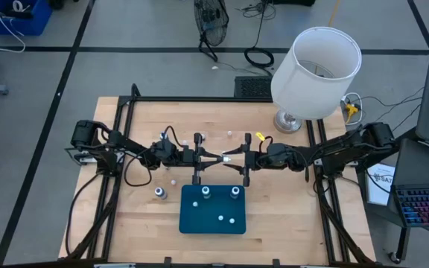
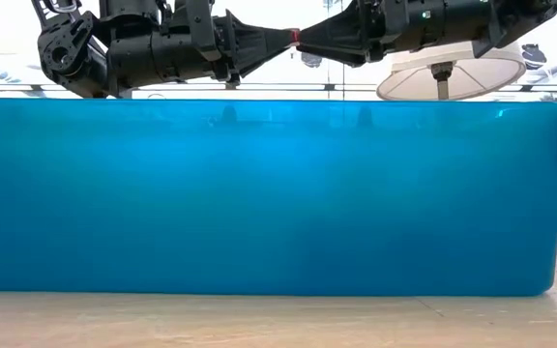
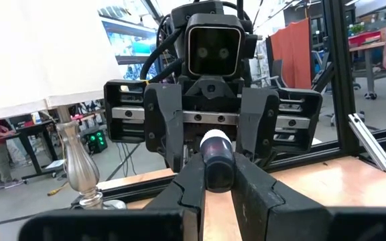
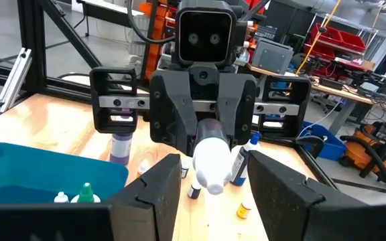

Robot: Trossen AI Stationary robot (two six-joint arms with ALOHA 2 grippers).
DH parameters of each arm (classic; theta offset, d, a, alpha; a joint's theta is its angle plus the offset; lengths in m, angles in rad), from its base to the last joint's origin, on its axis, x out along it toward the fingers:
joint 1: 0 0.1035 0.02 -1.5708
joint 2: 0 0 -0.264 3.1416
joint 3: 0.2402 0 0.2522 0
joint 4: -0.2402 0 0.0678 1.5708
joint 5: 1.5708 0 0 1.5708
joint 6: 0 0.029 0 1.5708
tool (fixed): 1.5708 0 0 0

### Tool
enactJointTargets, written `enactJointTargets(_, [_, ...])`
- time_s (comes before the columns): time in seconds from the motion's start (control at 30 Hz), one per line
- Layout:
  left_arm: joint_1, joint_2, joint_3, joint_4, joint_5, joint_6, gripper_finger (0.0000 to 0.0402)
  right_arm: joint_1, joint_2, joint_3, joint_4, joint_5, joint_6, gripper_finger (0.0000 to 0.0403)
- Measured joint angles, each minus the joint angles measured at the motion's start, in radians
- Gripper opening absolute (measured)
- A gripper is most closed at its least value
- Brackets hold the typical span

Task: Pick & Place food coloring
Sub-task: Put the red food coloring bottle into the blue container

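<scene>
**Two grippers meet behind the blue tray with one small bottle between them**

Both arms reach in toward the middle of the table, tip to tip just behind the dark-blue tray [image 1: 213, 211]. The left gripper [image 1: 213, 156] is clenched on a small dark bottle with a white cap [image 3: 216, 155], holding it out level toward the other arm. The right gripper [image 1: 232, 157] faces it, its fingers [image 4: 158, 185] spread to either side of the bottle's white end; from here I can't say for sure that they touch it. Other food coloring bottles [image 1: 220, 194] stand inside the tray, one bottle with a pale cap [image 1: 159, 193] sits on the wood to the tray's left, and a few more lie farther back. A white lamp [image 1: 315, 71] stands at the table's far right corner.
</scene>
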Motion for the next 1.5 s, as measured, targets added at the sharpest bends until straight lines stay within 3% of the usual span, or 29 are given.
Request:
enactJointTargets(0.33, [0.000,0.000,0.000,-0.003,0.000,-0.003,0.0053,0.006,0.000,0.000,0.001,-0.001,0.000,0.0155])
enactJointTargets(0.47, [0.000,0.000,0.000,-0.003,0.000,-0.003,0.0053,0.006,0.000,0.000,0.001,-0.004,-0.003,0.0123])
enactJointTargets(0.63, [-0.001,-0.001,-0.001,-0.004,0.004,-0.003,0.0053,0.005,0.000,0.000,0.002,-0.056,-0.006,0.0048])
enactJointTargets(0.77, [-0.002,-0.001,-0.002,-0.011,0.007,-0.019,0.0056,0.013,-0.001,0.000,-0.025,-0.058,-0.027,0.0042])
enactJointTargets(0.87, [-0.002,0.000,0.000,-0.013,0.010,-0.019,0.0096,0.031,-0.011,0.005,-0.057,-0.058,-0.029,0.0042])
enactJointTargets(1.1, [-0.004,-0.113,-0.015,-0.107,0.012,-0.019,0.0191,0.119,-0.031,0.166,-0.428,0.049,-0.070,0.0042])
enactJointTargets(1.17, [0.001,-0.167,-0.018,-0.142,-0.025,-0.021,0.0206,0.154,-0.023,0.218,-0.572,0.038,-0.079,0.0042])
enactJointTargets(1.33, [-0.003,-0.313,-0.071,-0.309,-0.116,-0.023,0.0227,0.224,-0.013,0.352,-0.763,0.050,-0.073,0.0042])
enactJointTargets(1.5, [-0.001,-0.401,-0.126,-0.328,-0.228,-0.039,0.0229,0.259,0.074,0.501,-0.966,0.045,-0.025,0.0042])
